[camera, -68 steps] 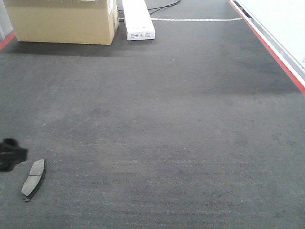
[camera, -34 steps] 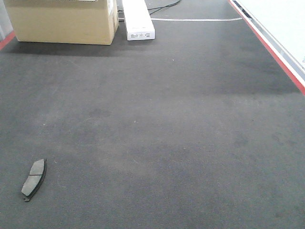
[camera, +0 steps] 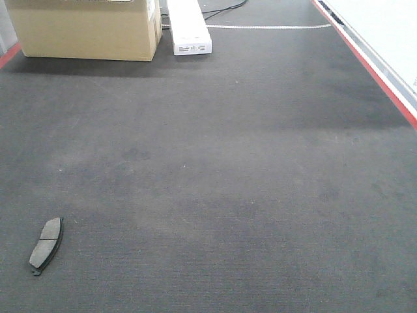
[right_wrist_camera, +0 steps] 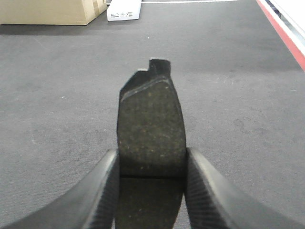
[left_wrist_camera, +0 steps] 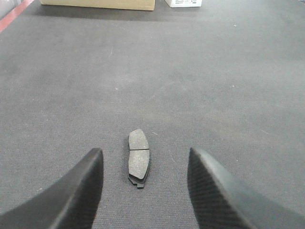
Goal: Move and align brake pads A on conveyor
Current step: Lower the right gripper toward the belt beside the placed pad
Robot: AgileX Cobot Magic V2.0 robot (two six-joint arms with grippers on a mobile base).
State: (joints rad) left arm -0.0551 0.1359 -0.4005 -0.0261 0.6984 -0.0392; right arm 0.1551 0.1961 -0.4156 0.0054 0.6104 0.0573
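While the loose brake pad (camera: 45,244) is lying flat on the conveyor (camera: 228,163), near its front left corner in the front-facing view, its long axis is seen to run from near to far, with the far end leaned slightly to the right. Its lighter grey friction face is turned up, the groove is seen across its middle, and a small tab is shown at the near end.

From the left wrist camera the same pad (left_wrist_camera: 138,157) is seen pointing away along the belt, tab end nearest. The left tool (left_wrist_camera: 144,155) is spread wide: its fingers (left_wrist_camera: 90,176) are set well apart on either side of the pad in the view, and neither is touching it.

The right tool (right_wrist_camera: 151,155) is closed on the gripped brake pad (right_wrist_camera: 151,129), which is pinched by its two long edges at about the groove. The long axis of that pad is directed straight ahead from the tool, with its notched tab at the far end and its dark speckled face turned toward the camera.

At the far end of the belt a cardboard box (camera: 85,29) and a long white carton (camera: 189,26) are seen, and a red edge strip (camera: 371,65) is seen along the right side.
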